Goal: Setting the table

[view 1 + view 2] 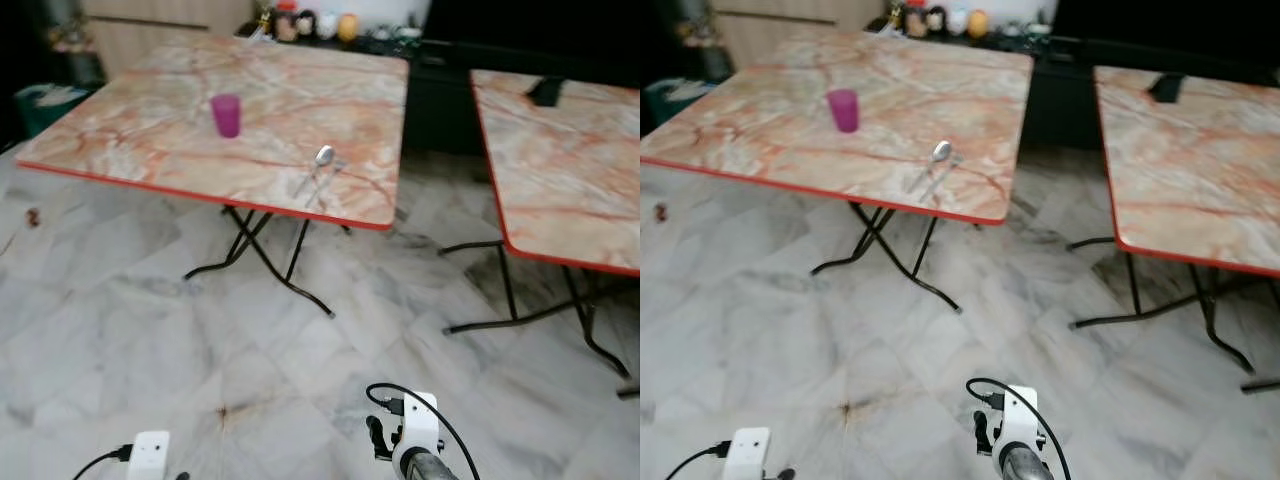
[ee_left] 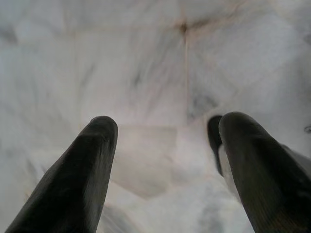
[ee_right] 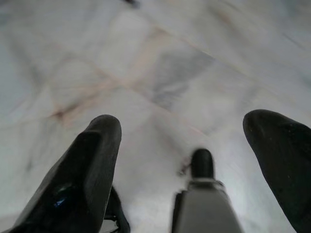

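Facing left table (image 1: pixel 150 150) from afar: cup (image 1: pixel 226 115) far, spoon (image 1: pixel 321 165) near edge, placed. Left gripper (image 2: pixel 160 160), right gripper (image 3: pixel 184 145) spread apart, empty, idle over floor (image 1: pixel 150 340).

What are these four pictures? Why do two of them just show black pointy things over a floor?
A walking robot took them. The two wide pictures come from the two eyes in its head, looking down at a room. There you see a marble-patterned table with a purple cup and a spoon beside some other cutlery too blurry to name. A second table stands to its right with a dark thing on it. The other two pictures come from cameras on the robot's wrists. The black pointy things are its fingers: the left gripper and the right gripper, both spread open over the tiled floor, holding nothing.
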You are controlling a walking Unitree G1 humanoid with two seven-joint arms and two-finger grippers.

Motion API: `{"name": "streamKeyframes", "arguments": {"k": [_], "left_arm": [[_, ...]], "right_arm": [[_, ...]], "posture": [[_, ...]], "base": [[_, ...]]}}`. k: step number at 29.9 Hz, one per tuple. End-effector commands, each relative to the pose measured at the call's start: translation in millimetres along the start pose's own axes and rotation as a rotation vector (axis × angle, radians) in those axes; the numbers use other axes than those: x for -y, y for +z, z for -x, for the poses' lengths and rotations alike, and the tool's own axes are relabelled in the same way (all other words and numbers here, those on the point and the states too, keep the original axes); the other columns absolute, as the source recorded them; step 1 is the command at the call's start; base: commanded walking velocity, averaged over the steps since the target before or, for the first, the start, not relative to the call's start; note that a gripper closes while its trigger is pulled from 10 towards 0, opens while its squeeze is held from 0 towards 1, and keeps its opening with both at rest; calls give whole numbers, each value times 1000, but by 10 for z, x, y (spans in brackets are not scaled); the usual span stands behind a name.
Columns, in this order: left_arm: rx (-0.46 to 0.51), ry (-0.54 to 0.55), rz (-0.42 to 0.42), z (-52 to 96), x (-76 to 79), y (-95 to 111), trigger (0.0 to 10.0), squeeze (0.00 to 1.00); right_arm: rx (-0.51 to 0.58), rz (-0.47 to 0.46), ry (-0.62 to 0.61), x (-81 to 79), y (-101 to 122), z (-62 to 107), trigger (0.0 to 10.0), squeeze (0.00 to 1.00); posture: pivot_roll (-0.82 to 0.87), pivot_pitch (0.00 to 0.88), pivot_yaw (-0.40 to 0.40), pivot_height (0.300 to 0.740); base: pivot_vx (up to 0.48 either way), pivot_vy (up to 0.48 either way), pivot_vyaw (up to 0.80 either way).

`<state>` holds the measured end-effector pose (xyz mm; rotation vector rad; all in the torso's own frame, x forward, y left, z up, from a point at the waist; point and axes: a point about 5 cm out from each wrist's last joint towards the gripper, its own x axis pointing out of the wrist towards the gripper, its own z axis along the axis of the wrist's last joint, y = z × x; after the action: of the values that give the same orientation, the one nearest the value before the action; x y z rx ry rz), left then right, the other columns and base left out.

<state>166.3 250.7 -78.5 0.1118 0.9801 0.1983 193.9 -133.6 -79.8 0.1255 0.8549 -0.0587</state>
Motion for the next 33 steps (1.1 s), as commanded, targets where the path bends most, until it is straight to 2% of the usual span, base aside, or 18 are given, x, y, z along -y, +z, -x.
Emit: {"name": "streamKeyframes", "arguments": {"k": [1,7,24,30,33], "left_arm": [[7,-26,11,-8,81,28,10000,0],[4,-21,16,-4,59,10,10000,0],[-5,-16,31,4,73,-37,10000,0],[-1,-11,38,4,49,-32,10000,0],[-1,-11,41,5,51,-34,10000,0]], "right_arm": [[-9,-5,-19,53,-13,3,10000,0],[-8,-4,-17,54,-11,2,10000,0],[1,1,-13,56,0,1,10000,0],[1,32,-11,55,8,-1,10000,0],[2,40,-10,54,11,-1,10000,0]], "posture": [[10,48,-36,740],[13,50,-37,740],[16,47,-40,740],[16,50,-39,740],[16,50,-39,740]], "base": [[0,379,-738],[0,378,-649],[0,380,0],[0,366,0],[0,195,800]]}}
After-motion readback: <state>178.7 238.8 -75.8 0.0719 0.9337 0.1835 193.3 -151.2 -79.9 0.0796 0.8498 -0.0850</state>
